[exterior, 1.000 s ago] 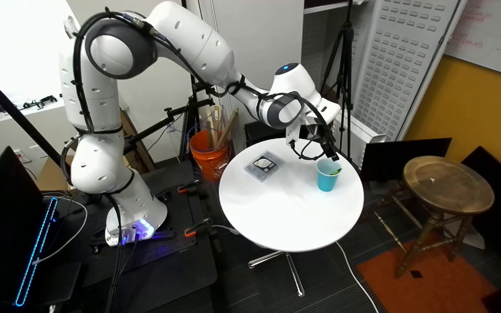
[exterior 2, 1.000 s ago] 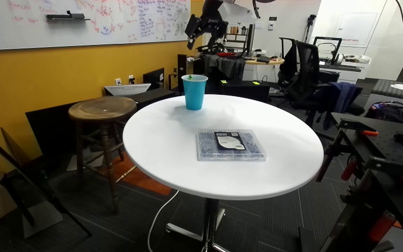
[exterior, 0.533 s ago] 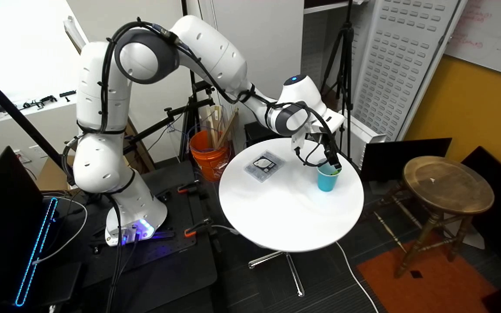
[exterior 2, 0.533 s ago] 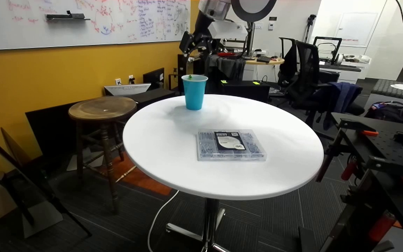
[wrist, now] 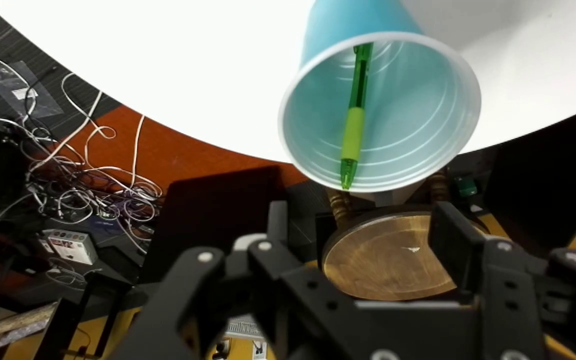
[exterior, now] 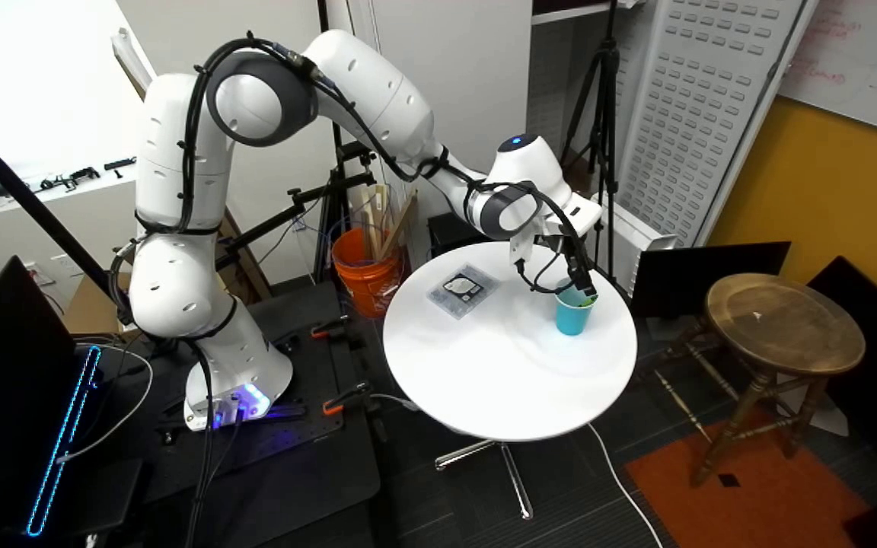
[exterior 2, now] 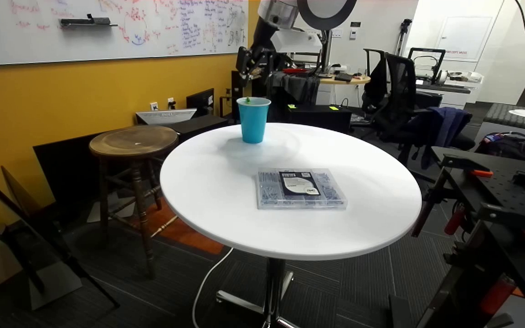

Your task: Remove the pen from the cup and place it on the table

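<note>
The light teal cup (exterior: 570,318) stands upright on the round white table (exterior: 469,373); the cup (exterior 2: 254,122) and table (exterior 2: 217,187) show in both exterior views. In the wrist view the green pen (wrist: 354,130) leans inside the cup (wrist: 413,100), its tip at the rim. The pen's top also shows at the rim in an exterior view (exterior 2: 248,100). My gripper (wrist: 363,225) is open, with nothing between its fingers. In an exterior view my gripper (exterior: 585,283) is just above and behind the cup's rim and hides part of it. It appears apart from the pen.
A clear plastic parts box (exterior 2: 301,189) lies on the table. A wooden stool (exterior: 785,323) stands beside the table. An orange bucket (exterior: 366,270) is on the floor near the arm's side, and a black tripod (exterior: 602,137) stands behind the table.
The arm has reached forward and down, bringing my open gripper closer to the cup's rim, mostly in the first half second. The cup and pen have not moved.
</note>
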Robot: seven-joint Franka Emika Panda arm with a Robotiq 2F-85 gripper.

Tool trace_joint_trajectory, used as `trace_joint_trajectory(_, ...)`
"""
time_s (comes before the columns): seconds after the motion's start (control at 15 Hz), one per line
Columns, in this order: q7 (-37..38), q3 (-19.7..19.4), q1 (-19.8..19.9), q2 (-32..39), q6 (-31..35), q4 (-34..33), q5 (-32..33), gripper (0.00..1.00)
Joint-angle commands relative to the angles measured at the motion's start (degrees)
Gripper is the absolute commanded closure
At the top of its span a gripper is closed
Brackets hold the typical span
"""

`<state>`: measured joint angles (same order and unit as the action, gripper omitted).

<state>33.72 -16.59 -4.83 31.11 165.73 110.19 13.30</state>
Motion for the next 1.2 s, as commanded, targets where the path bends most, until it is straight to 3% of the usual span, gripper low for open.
trace_joint_trajectory(0.0, -2.3, -1.4, -1.4, 0.1, -0.5, -0.1, -2.2, 0.54)
trace_joint_trajectory(0.27, -3.1, -1.5, -1.8, 1.0, -1.4, -0.9, -2.5, 0.66)
trace_joint_trajectory(0.6, -3.4, -1.3, -2.1, 2.7, -2.2, -1.9, -2.9, 0.53)
trace_joint_trajectory(1.13, -3.6, -1.1, -2.4, 5.1, -2.5, -3.7, -4.0, 0.6)
